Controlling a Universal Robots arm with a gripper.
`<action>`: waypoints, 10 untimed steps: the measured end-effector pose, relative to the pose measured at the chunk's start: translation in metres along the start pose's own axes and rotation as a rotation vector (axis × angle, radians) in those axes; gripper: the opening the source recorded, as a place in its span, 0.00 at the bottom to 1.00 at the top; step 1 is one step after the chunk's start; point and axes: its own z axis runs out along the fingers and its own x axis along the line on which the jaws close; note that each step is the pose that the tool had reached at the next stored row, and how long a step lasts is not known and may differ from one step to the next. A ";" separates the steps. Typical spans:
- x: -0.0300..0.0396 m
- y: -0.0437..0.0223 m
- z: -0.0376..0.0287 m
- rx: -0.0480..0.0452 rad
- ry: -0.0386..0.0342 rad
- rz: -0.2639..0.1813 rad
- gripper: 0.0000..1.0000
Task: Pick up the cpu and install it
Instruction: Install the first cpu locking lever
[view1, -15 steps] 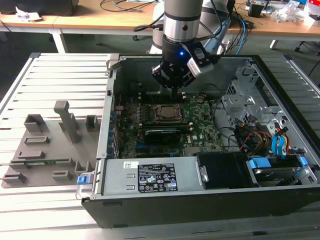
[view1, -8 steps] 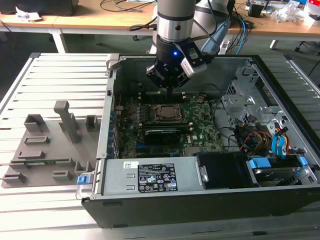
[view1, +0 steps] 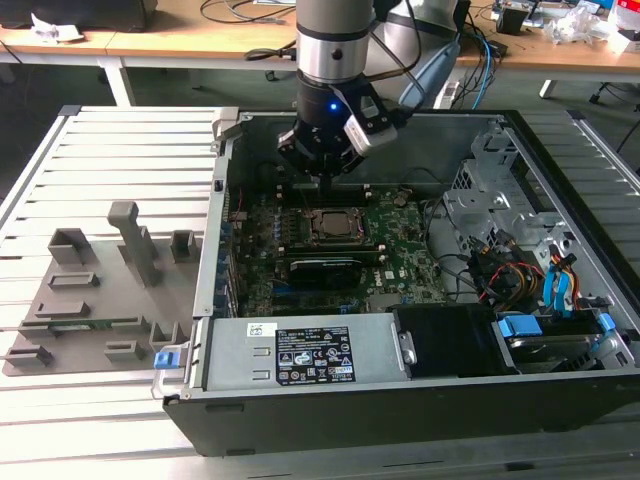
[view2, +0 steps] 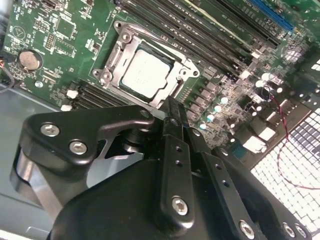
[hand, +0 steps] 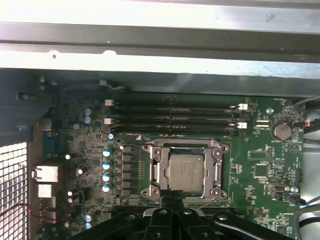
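Even overhead light, white glare on the case wall (hand: 160, 20) (first wrist view), soft overall focus.

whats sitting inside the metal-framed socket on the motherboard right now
A small flat square cpu with a silvery-white metal top lies inside the dark metal-framed socket on the green motherboard. The socket's contacts beneath the chip are covered.

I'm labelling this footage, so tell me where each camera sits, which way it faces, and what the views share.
Exterior view: off the arm, above the open computer case, looking down; arm and gripper hang over the motherboard.
First wrist view: on the wrist, facing the motherboard; the gripper's dark fingers show.
Second wrist view: on the wrist, angled along the gripper.
Shared: the cpu lies in its socket in both wrist views.
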 end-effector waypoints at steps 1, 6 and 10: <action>0.0014 0.0000 0.0000 0.0000 0.0000 0.000 0.11; 0.0109 0.0004 -0.0003 0.0000 0.0000 0.000 0.11; 0.0218 0.0009 -0.0005 0.0001 0.0000 0.000 0.11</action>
